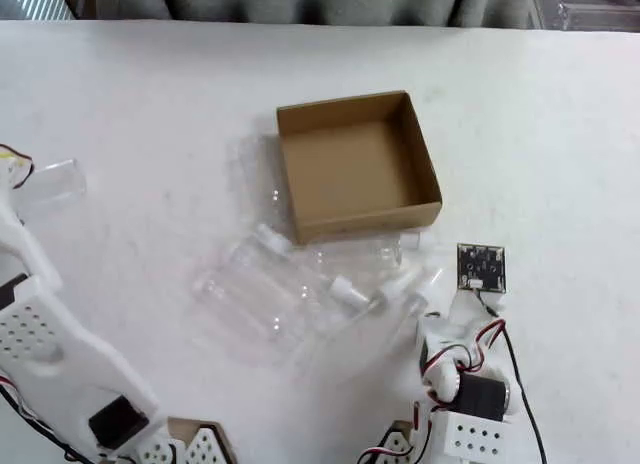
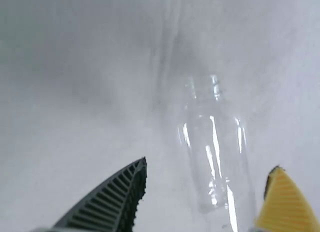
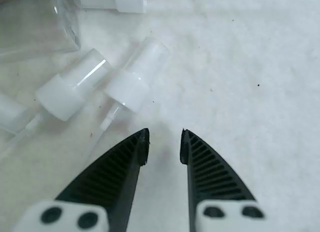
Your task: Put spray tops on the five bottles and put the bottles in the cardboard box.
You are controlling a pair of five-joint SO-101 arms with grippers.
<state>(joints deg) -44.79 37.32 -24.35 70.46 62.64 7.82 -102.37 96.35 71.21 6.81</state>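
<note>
Box state: cardboard box (image 1: 366,222) sits mid-surface, nothing in it; no bottle visibly capped. Left gripper (image 2: 209,166): jaws spread wide, straddling the base end of the lone bottle (image 2: 215,142), which lies on its side at the far left of the surface (image 1: 550,134), well apart from the box, open neck pointing away from the jaws. No contact visible. Right gripper (image 3: 164,140): jaws parted by a narrow gap, nothing between them, hovering just beside a spray top (image 3: 129,82) that lies next to a second spray top (image 3: 67,94), both on their sides, each with what looks like a thin dip tube trailing. Risks, as judged: (1) the lone bottle is round and smooth; if one jaw meets it before the other, it will likely roll or squirt out sideways. (2) A grip at the base end leaves the neck free to droop, which would spoil alignment for capping. (3) The right gap looks too narrow for the white collar; coming down as it stands would push the top into its neighbour. (4) The pile of bottles (image 1: 250,284) just near of the box lies close enough to be knocked.
</note>
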